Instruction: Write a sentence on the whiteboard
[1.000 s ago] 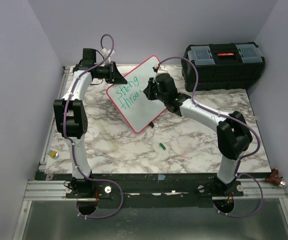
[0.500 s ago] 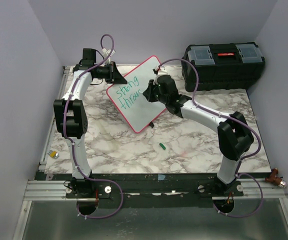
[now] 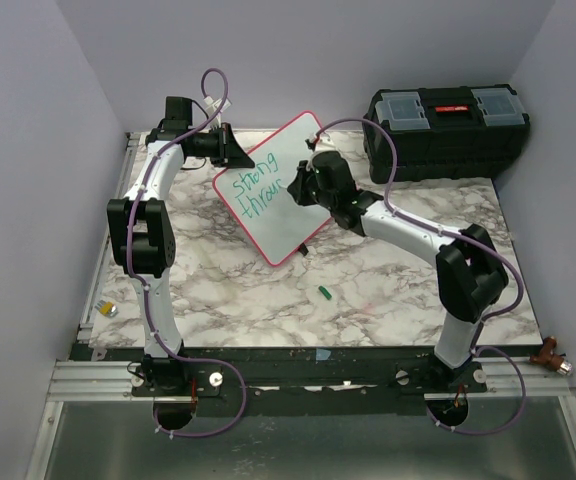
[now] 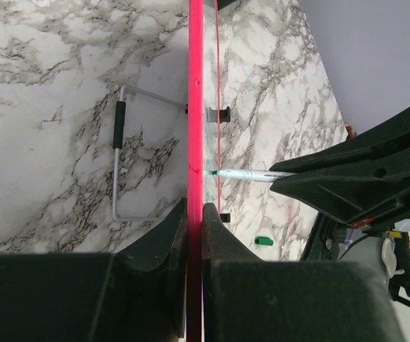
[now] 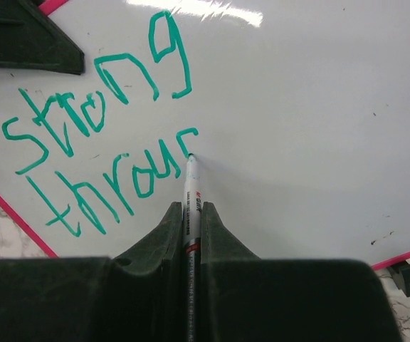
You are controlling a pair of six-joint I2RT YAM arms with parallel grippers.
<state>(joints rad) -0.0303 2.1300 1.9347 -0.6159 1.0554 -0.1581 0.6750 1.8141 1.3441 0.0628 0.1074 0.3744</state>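
Writing in progress: the sentence, in green, reads "strong" on line one and "throu" plus one hooked stroke on line two. I judge the second word about half done and the rest not yet begun. Whiteboard stands tilted at the far middle of the tabletop, left of the toolbox. A wire stand shows on the side away from the pen. Marker tip touches the board at the lower end of that hooked stroke. Right claw is clenched on the marker barrel, with the tip sticking out ahead of the fingers. Left claw is clenched on the board's pink frame at its upper-left edge, bracing it against the pen's push.

Notes for doing the step well (judgement):
- keep tip pressure light and even; the board is propped, not flat, so a hard push could rock it despite the left grip
- carry the next letters rightward along the line of "throu", matching letter height; there is plenty of bare white on that side
- lift clear between letters to avoid stray links
- leave room below for a third line
- left claw should hold firm throughout

Green cap lies loose on the tabletop, just in front of the board, touching nothing
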